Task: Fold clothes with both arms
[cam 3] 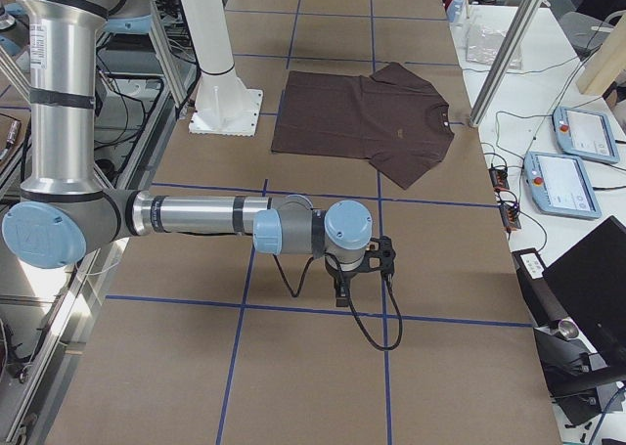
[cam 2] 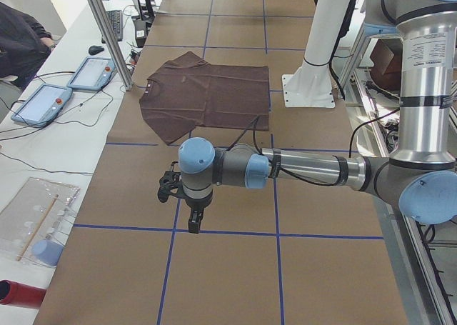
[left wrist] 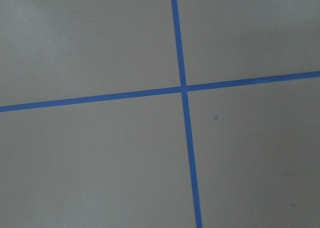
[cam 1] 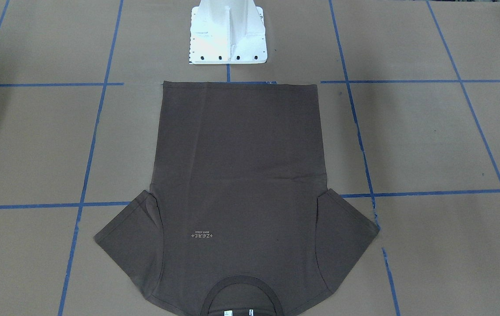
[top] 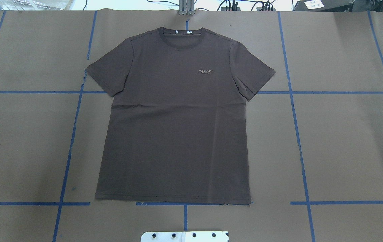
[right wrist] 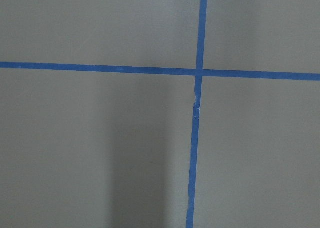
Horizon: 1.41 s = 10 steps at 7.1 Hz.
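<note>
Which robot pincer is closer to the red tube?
Left. The left pincer hovers on the red tube's side of the T-shirt; the right pincer hovers on the T-shirt's other side.

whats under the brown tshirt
The T-shirt lies flat on the table's brown paper. Blue tape lines run in under its sleeves and hem; their crossing beneath is covered. Anything else under the fabric cannot be seen.

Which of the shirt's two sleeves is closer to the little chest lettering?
The sleeve on the robot's right side; the lettering sits off-centre on that half of the T-shirt, away from the other sleeve.
</note>
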Tool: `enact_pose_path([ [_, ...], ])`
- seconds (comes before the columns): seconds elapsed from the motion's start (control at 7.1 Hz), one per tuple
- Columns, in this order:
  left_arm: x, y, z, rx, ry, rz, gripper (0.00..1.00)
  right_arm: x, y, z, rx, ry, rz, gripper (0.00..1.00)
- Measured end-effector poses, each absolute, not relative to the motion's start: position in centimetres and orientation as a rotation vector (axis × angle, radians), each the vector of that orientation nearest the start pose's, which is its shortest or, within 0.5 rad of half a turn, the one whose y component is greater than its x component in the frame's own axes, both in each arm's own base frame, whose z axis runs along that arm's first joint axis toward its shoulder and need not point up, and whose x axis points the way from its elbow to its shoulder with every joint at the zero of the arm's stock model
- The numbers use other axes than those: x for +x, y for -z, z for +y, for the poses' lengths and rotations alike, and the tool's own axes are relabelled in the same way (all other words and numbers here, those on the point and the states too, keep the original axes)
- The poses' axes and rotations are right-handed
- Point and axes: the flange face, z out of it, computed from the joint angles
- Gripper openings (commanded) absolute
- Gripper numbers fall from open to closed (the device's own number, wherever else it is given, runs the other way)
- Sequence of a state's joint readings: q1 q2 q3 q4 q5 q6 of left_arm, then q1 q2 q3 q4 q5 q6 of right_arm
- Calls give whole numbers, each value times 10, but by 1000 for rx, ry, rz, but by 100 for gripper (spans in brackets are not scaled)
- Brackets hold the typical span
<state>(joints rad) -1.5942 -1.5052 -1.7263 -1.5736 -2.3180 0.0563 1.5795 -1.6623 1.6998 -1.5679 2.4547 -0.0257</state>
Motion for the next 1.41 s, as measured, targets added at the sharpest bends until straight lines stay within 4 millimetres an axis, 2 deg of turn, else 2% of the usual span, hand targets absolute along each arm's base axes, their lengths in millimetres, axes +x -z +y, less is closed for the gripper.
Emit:
enact_pose_path([
  [0.28,-82,-613,-466,130,-61,740,100,62,-625,-458,69,37,-877,100],
  [0.42,-90,-604,-466,155,-54,737,100,61,-622,-463,76,39,-877,100],
  [0.56,-96,-590,-470,189,-56,737,100,56,-614,-476,93,54,-879,100],
  [0.7,-97,-577,-479,221,-67,739,100,44,-598,-504,126,93,-889,100],
  [0.85,-97,-563,-490,271,-87,737,100,17,-582,-540,156,152,-915,100],
  [0.99,-97,-554,-497,329,-109,733,100,-21,-560,-572,175,195,-940,100],
  [1.27,-96,-541,-513,392,-120,730,100,-114,-485,-642,128,145,-978,100],
  [1.41,-92,-536,-521,404,-128,733,100,-157,-449,-669,122,117,-957,100],
])
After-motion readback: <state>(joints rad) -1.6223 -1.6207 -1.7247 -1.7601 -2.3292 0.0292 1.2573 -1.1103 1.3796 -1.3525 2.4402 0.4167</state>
